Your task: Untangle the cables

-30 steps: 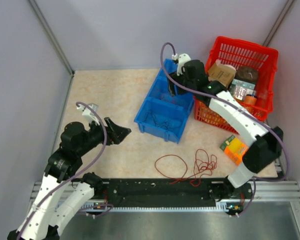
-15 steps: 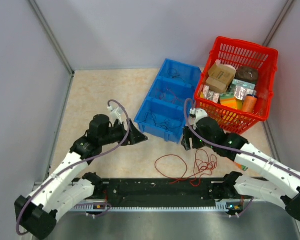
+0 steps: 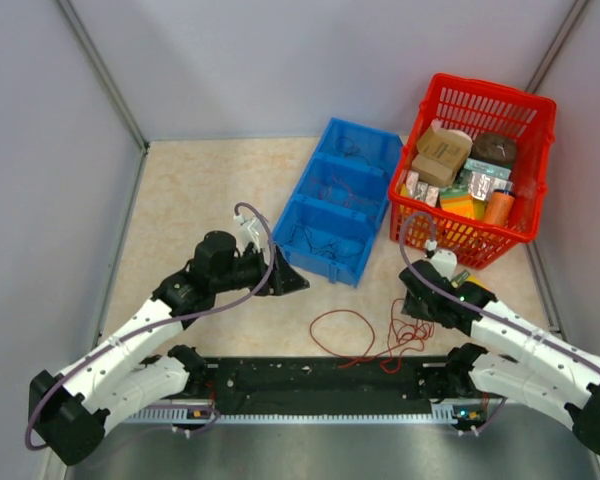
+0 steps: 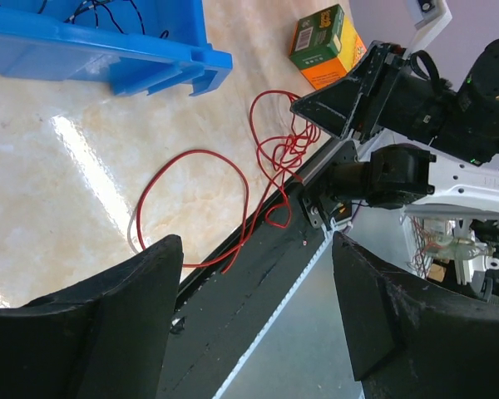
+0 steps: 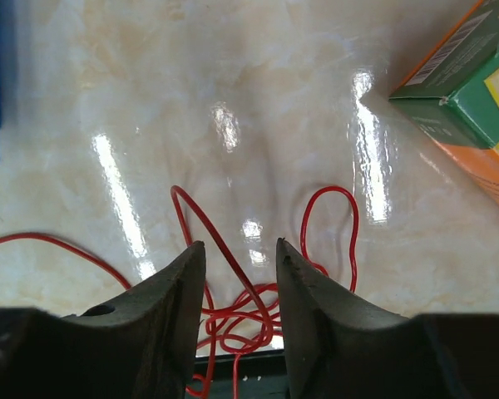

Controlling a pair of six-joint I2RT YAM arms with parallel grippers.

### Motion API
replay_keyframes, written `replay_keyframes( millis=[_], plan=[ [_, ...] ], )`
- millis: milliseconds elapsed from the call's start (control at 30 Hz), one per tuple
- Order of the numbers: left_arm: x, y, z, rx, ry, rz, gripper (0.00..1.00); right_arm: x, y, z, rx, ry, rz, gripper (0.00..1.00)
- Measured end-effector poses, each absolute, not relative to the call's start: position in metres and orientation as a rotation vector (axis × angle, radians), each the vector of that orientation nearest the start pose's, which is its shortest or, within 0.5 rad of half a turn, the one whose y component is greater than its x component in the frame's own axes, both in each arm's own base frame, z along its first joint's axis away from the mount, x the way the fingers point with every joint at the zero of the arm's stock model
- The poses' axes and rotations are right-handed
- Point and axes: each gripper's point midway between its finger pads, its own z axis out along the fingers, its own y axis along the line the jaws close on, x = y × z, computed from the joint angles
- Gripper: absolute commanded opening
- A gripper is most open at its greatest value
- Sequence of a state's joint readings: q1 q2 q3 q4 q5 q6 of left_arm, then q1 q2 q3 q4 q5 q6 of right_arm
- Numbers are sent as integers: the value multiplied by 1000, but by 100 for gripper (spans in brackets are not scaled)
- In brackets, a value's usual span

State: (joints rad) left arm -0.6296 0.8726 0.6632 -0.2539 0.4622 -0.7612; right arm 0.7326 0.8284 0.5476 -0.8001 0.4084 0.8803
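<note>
The red cable (image 3: pixel 410 330) lies on the table by the near edge as one wide loop with a knotted bunch on its right. Dark thin cables (image 3: pixel 320 240) lie in the blue bin's compartments. My right gripper (image 3: pixel 412 308) hangs over the bunch. In the right wrist view it (image 5: pixel 239 243) is open, and its narrow gap straddles several strands of the red cable (image 5: pixel 238 317). My left gripper (image 3: pixel 292 281) is open and empty to the left of the loop, near the bin's front corner. In the left wrist view it (image 4: pixel 256 243) is spread wide, with the red cable (image 4: pixel 191 152) beyond.
The blue three-compartment bin (image 3: pixel 318 268) stands mid-table. A red basket (image 3: pixel 458 243) full of goods is at the back right. A green and orange box (image 5: pixel 466 91) lies right of the red cable. The black base rail (image 3: pixel 320 380) runs along the near edge.
My right arm swung from the far blue bin down to the near edge, over the red cable's bunch. My left arm reached forward and right toward the bin's front corner.
</note>
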Motion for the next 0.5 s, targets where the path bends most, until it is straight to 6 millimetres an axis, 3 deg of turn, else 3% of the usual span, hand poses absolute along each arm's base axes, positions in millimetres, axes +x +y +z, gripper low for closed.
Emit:
replay_keyframes(
  millis=[67,100,167,367,433,500],
  plan=[
    [170,-250,199,170,2250,-1274,76,166,95,62,316,2513,73,34],
    [170,-249,200,169,2246,-1270,76,166,95,60,314,2519,67,17],
    [170,-247,202,163,2237,-1261,76,167,97,59,314,2520,70,0],
    [167,-239,210,162,2212,-1230,77,171,114,58,225,2551,117,0],
    [168,-238,215,171,2195,-1224,77,174,130,75,140,2537,187,0],
    [167,-238,223,180,2173,-1229,77,181,163,110,27,2476,346,0]
  ],
)
